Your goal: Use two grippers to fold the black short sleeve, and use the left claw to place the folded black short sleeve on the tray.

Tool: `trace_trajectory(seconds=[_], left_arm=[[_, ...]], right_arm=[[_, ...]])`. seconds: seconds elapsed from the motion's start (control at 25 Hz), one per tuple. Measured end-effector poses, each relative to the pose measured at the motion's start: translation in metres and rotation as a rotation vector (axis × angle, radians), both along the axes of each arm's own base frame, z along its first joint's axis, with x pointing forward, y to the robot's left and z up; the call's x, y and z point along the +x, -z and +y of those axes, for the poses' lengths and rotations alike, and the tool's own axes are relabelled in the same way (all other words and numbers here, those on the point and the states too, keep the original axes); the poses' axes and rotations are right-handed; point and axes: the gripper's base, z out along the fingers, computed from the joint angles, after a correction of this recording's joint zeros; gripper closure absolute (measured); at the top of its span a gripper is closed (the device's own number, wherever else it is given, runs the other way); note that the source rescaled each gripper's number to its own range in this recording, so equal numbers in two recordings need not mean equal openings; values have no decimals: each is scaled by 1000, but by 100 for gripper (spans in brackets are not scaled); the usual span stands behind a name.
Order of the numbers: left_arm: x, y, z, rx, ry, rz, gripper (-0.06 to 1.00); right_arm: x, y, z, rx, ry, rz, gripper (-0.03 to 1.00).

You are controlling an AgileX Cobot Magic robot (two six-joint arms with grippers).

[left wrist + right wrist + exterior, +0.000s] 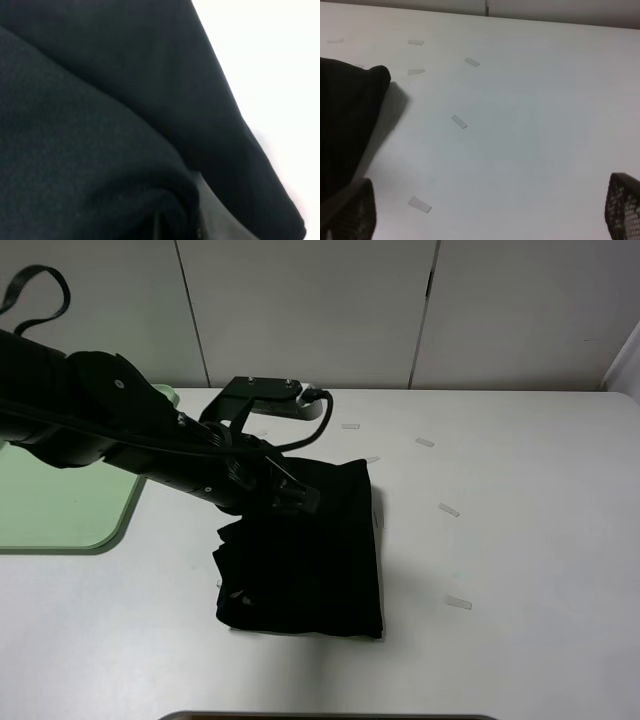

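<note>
The black short sleeve (pixel 310 570) looked soft and floppy, so the left end effector (pixel 295 498) pinched its folded edge; the right end effector (pixel 487 212) gaped empty

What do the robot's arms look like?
The left arm is thick, black and jointed, with a thin black cable looping beside it. The left pincer is black metal. Of the right pincer, only dark, mesh-textured fingertips show.
</note>
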Motion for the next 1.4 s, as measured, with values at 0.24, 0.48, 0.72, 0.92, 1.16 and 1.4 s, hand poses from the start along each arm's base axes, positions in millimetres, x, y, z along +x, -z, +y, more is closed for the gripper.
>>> trace_trajectory(seconds=[0.24,0.48,0.72,0.92,1.16,1.4], left_arm=[[-14,6,-19,13,59,-17,91],[-20,4,-28,8,75,-63,68],[-14,-6,-37,-21,70,-115,26],[-9,-16,-48,-51,68,-173,23],[-1,0,-77,-39,96,-167,22],[7,-33,-69,-91,83,-260,22]], right_arm=[[0,0,0,0,0,0,-3],[0,0,0,0,0,0,-3],[0,0,0,0,0,0,-3],[0,0,0,0,0,0,-3],[0,0,0,0,0,0,-3],[0,0,0,0,0,0,-3]])
